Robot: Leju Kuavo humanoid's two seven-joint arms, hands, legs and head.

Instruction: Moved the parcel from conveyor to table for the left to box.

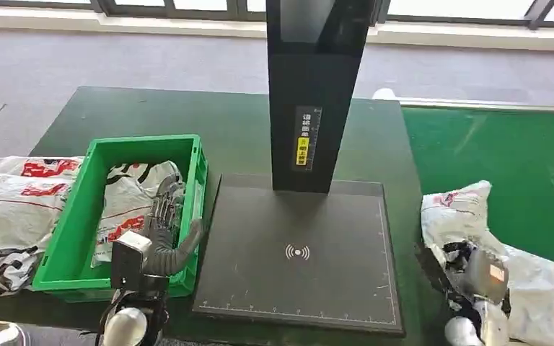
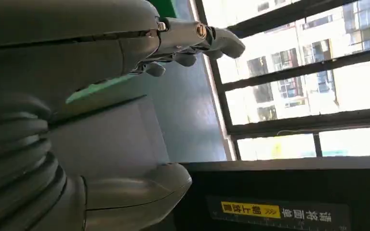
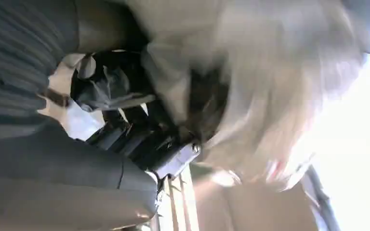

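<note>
A white parcel (image 1: 469, 213) with red and black print is lifted above the green conveyor (image 1: 490, 144) at the right. My right hand (image 1: 469, 270) grips its near end, dark fingers dug into the plastic. In the right wrist view the parcel (image 3: 250, 72) is blurred and pressed against my right hand (image 3: 139, 130). My left hand (image 1: 162, 231) hovers over the right wall of the green crate (image 1: 68, 238), fingers spread and holding nothing. Another white parcel (image 1: 133, 191) lies inside the crate. In the left wrist view my left hand (image 2: 101, 72) has its fingers (image 2: 212, 38) stretched out.
A black scanner plate (image 1: 299, 288) with a tall black column (image 1: 314, 94) stands in the middle of the dark green table (image 1: 151, 112). More white parcels (image 1: 14, 202) are piled left of the crate. Windows run along the far wall.
</note>
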